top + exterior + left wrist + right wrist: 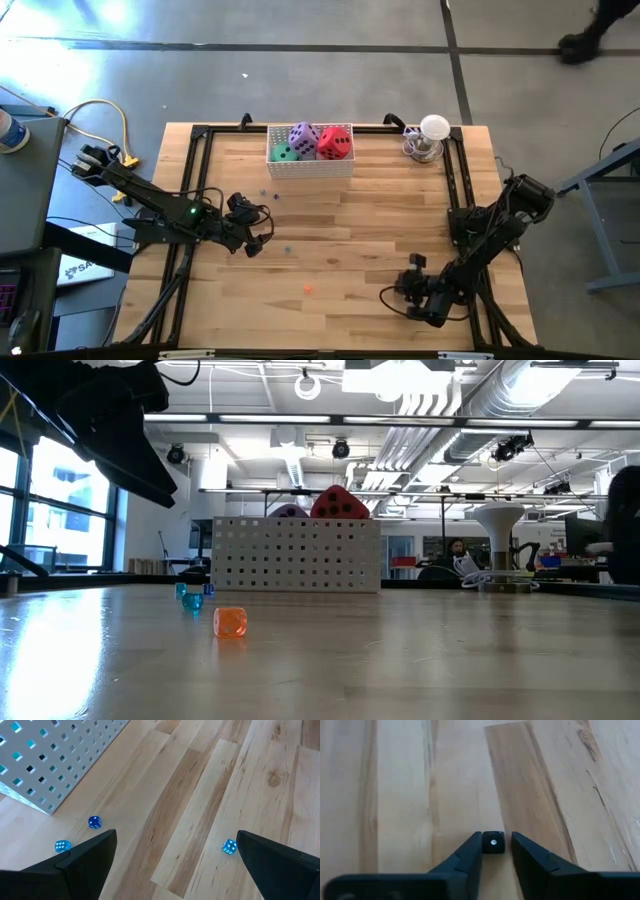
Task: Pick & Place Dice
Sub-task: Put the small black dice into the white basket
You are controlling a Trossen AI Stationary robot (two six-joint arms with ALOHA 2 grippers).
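Presently, by item.

1. My right claw (496,839): down at the table (380,215), near the 5 o'clock edge. It is narrowed around a small black cube (493,843) with one pale pip on top, which sits right at the fingertips. It is not clamped, since a sliver of wood shows between the cube and one finger.
2. My left claw (176,834): spread wide over bare boards at about 9 o'clock, holding nothing.
3. White basket (310,166), with perforated walls, at the 12 o'clock edge.
4. Purple die (303,134), green die (285,153) and red die (336,143), all inside the basket. Purple is toward 12, green toward 8 and red toward 3. From table level the red one pokes above the rim.
5. Three tiny blue cubes (94,822), loose on the wood by my left claw, two of them near the basket's corner.
6. One tiny orange cube (230,622), alone toward 6 o'clock.
7. Pale-topped stand (432,135), at the 1 o'clock corner, well apart from both claws.
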